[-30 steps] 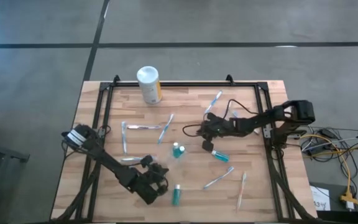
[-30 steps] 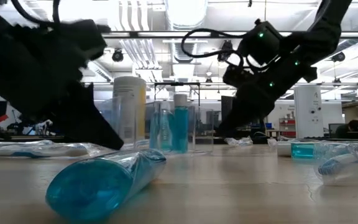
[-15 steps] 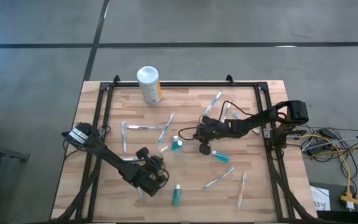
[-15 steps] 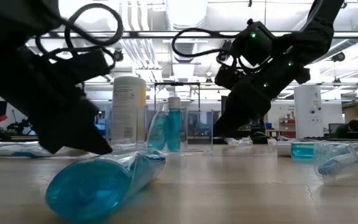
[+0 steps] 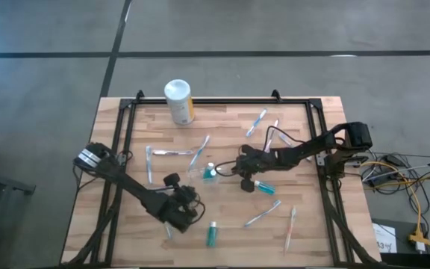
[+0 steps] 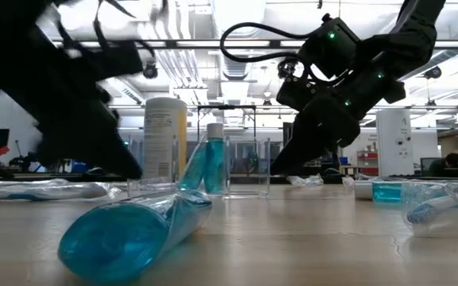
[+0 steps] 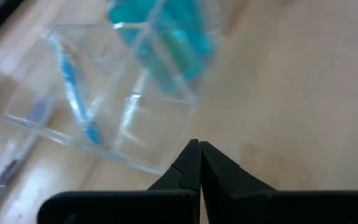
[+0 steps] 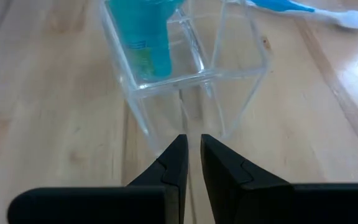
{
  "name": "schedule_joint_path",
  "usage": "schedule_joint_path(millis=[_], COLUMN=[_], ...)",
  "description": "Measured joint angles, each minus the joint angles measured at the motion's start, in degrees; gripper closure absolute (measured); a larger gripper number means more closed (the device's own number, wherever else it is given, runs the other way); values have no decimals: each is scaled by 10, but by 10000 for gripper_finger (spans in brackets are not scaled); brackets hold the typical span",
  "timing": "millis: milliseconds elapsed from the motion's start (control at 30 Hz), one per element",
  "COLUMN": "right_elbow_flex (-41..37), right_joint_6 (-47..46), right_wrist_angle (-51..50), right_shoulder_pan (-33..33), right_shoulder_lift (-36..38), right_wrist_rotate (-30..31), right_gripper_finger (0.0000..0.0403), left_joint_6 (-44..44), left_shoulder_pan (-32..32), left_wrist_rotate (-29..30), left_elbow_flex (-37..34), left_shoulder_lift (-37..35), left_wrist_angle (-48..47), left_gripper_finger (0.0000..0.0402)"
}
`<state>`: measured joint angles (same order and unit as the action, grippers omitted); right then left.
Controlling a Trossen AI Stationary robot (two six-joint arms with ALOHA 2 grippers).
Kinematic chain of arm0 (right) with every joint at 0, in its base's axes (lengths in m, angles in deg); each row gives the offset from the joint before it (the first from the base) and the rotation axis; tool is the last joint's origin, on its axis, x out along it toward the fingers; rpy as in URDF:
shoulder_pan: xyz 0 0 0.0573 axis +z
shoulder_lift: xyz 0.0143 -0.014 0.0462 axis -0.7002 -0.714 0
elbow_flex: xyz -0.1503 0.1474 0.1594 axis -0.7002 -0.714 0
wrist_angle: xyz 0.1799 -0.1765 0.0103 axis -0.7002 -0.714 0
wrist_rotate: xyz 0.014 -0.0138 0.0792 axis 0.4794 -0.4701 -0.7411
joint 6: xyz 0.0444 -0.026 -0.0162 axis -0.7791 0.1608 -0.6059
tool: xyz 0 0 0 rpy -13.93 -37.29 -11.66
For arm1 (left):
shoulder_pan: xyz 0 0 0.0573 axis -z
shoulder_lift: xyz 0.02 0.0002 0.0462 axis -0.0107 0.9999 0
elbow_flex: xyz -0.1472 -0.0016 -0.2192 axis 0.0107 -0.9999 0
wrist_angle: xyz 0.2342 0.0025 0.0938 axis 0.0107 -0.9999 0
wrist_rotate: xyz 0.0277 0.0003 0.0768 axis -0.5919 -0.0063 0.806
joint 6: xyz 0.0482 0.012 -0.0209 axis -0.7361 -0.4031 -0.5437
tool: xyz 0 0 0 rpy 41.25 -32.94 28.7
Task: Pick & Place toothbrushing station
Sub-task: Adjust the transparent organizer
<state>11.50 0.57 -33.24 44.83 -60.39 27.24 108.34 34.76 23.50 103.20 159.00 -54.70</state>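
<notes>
The wooden table (image 5: 304, 224) is strewn with toothbrushes. At its middle sits the clear holder (image 8: 185, 68), two teal tubes (image 8: 145, 37) standing inside. The right gripper (image 8: 190, 163), nearly shut, empty, is beside its thin front wall; slick plastic (my guess) could slip or tip. The left gripper (image 7: 199, 163), fingers together, empty, sits just beside it, so a bump is possible.

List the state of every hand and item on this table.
Left hand: shut, empty, beside the cup.
Right hand: nearly shut, empty, beside the cup.
Cup: upright on the table, two tubes inside.
Tubes in cup: standing.
Front tube: lying flat.
Canister: upright, lid on.
Brushes: lying flat, scattered.
</notes>
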Motion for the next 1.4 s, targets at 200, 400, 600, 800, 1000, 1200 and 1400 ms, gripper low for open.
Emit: schedule_joint_path(millis=[200, 400, 600, 800, 1000, 1200, 1400], right_elbow_flex=[-9, -27, -28, -28, -28, -28, -30], right_joint_6=[-13, -10, 8, 51, 57, 55, 40], right_wrist_angle=[-3, -4, -2, 13, 12, 8, 5], right_shoulder_pan=[1, 1, 0, 0, 0, 1, 4], right_shoulder_lift=[0, 4, 14, 18, 18, 18, 18], right_wrist_rotate=[37, 51, 75, 75, 75, 75, 73], right_gripper_finger=[360, 360, 360, 360, 360, 360, 360], left_joint_6=[41, 206, 305, 281, 179, 67, 35], left_shoulder_pan=[56, 81, 38, -15, -62, -104, -122], left_wrist_rotate=[-1, 47, 77, 72, 50, 35, 31], left_elbow_flex=[1, -1, -8, -20, -34, -66, -68], left_shoulder_lift=[-46, -68, -66, -66, -65, -65, -65], left_wrist_angle=[-15, -135, -192, -189, -109, 12, 19], left_gripper_finger=[399, 400, 400, 400, 401, 401, 401])
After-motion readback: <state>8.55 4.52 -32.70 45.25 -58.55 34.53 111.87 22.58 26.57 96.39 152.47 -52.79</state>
